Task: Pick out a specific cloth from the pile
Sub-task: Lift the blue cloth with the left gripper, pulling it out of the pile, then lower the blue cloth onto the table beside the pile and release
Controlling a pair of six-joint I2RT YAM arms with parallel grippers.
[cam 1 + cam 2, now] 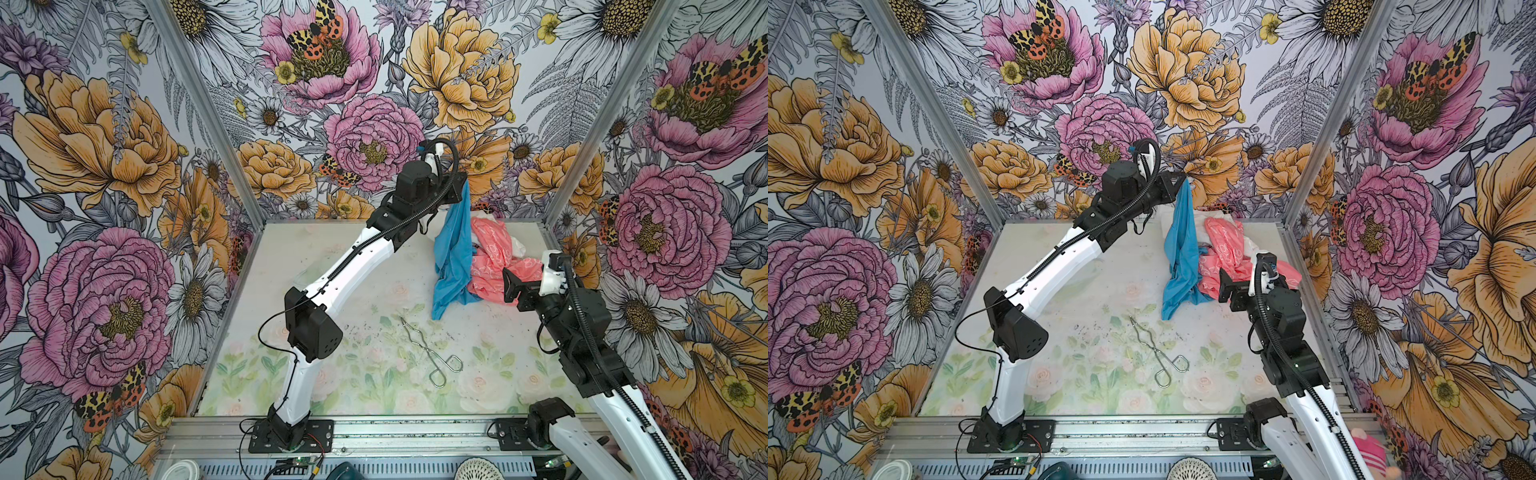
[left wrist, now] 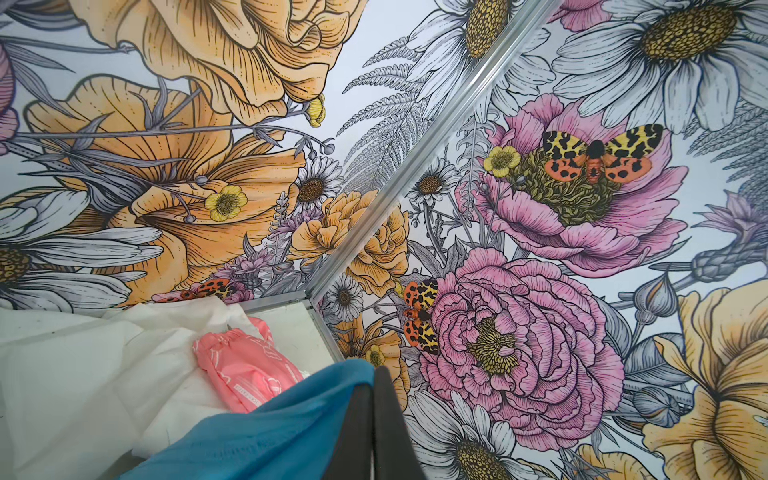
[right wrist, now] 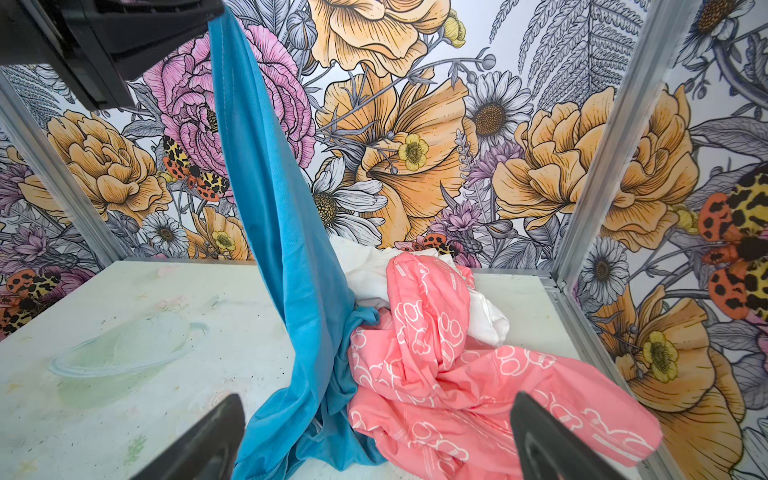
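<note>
Flowered walls close in on three sides of the pale painted table (image 1: 316, 257) as I work the rig from afar. My left gripper (image 1: 462, 185) is clamped on a top edge of the blue cloth (image 1: 451, 249), held high near the back wall; the cloth hangs in a long drape, its lower end on the table and pressed against the pink printed cloth (image 3: 457, 374) of the pile (image 1: 496, 253). By my reading the pick is made but the pull-out is not finished: the tail has yet to clear the heap. My right gripper (image 3: 374, 440) waits with jaws wide apart, empty, just in front of the pile. A white cloth (image 3: 365, 270) lies mostly buried behind the pink. Wire tongs (image 1: 432, 351) lie unused mid-table. Whether blue folds are trapped under pink, I cannot tell.
</note>
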